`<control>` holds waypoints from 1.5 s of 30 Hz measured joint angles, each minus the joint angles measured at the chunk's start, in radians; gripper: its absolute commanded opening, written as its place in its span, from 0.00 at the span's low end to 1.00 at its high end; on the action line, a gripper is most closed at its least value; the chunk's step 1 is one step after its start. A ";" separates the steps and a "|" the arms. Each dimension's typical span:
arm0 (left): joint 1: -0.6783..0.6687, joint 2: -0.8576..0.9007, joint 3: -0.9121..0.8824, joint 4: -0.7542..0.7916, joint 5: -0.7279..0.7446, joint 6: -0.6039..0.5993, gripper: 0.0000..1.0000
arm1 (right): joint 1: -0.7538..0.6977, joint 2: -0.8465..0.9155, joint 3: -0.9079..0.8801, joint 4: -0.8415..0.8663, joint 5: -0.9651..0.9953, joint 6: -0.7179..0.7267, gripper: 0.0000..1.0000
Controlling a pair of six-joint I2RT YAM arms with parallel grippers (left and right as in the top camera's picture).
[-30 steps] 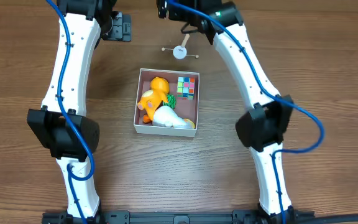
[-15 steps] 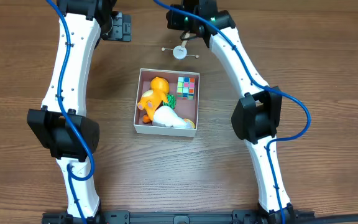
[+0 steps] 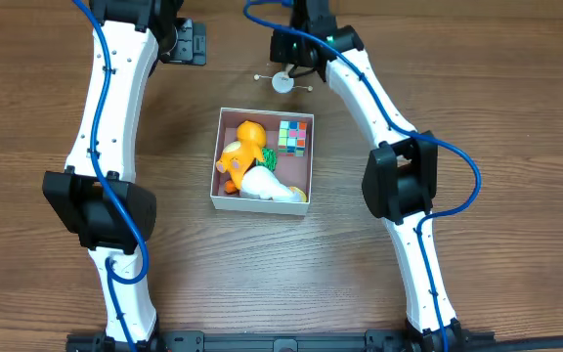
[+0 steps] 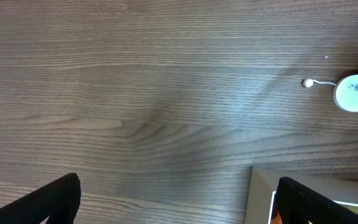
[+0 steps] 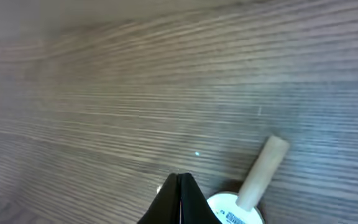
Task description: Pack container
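Two states logged: left gripper (image 4: 179, 186) spread wide over the wooden table (image 4: 135, 93) beside the container (image 4: 254, 199), right gripper (image 5: 180, 196) pinched closed just beside a white disc-and-peg toy (image 5: 241, 208).

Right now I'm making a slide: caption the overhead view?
Right gripper by a white disc beyond the container, which holds an orange toy, a white toy and a colour cube.

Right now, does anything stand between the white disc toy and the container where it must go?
Nothing visible does. The disc toy lies just beyond the far wall of the container, and the gap between them is bare. The right gripper is right next to the toy.
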 measured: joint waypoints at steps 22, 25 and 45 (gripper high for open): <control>0.000 0.000 0.000 0.000 0.000 0.000 1.00 | -0.001 0.001 -0.143 0.000 0.031 0.000 0.04; 0.000 0.000 0.000 0.000 0.000 0.000 1.00 | -0.001 0.001 -0.144 -0.005 0.031 0.000 0.04; 0.000 0.000 0.000 0.000 0.000 0.000 1.00 | -0.059 0.002 -0.146 0.060 -0.066 -0.005 0.04</control>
